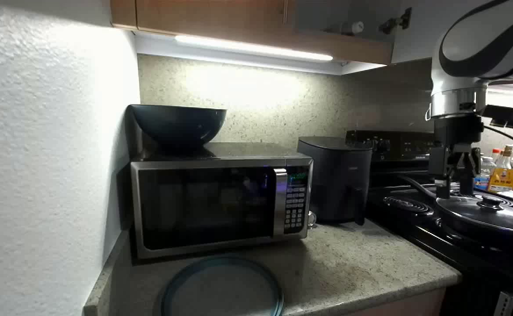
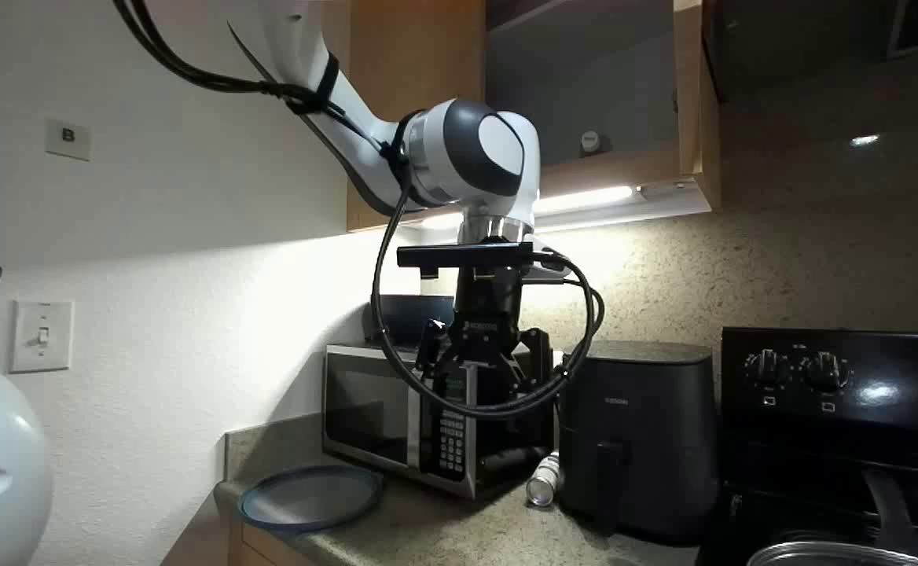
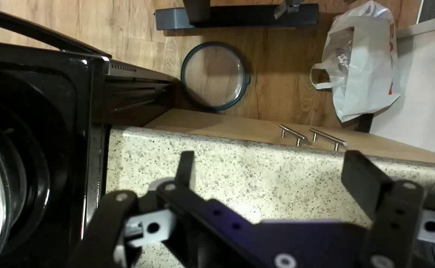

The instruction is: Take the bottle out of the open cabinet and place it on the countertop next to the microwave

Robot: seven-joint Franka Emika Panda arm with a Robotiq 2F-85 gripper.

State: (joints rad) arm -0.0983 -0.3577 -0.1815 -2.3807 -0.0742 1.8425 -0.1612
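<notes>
The bottle lies on its side on the shelf of the open cabinet (image 2: 616, 169), its white cap facing outward. The bottle (image 1: 348, 28) shows in both exterior views (image 2: 590, 142); its body is mostly dark and foreshortened. The microwave (image 1: 212, 206) stands on the speckled countertop (image 1: 348, 263), also seen in the wrist view (image 3: 269, 178). My gripper (image 1: 455, 191) points down, outside and below the cabinet, in front of the counter and stove area. In the wrist view the gripper (image 3: 269, 158) has its fingers wide apart with nothing between them.
A black air fryer (image 2: 640, 440) stands right of the microwave. A can-like item (image 2: 544, 479) lies between them. A round lid (image 1: 223, 285) lies before the microwave. A dark bowl (image 1: 179, 125) sits on top. A lidded pan (image 1: 493, 217) is on the stove.
</notes>
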